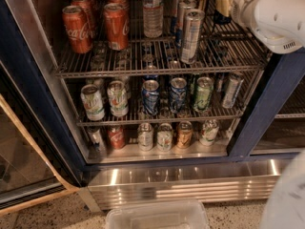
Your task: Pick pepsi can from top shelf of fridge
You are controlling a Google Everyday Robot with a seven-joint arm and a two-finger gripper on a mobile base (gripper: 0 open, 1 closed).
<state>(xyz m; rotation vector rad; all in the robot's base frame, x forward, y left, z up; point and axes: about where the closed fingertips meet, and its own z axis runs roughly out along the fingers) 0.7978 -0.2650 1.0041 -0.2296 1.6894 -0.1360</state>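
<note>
Navy pepsi can [222,6] by the white-armed gripper [235,8], top right
</note>
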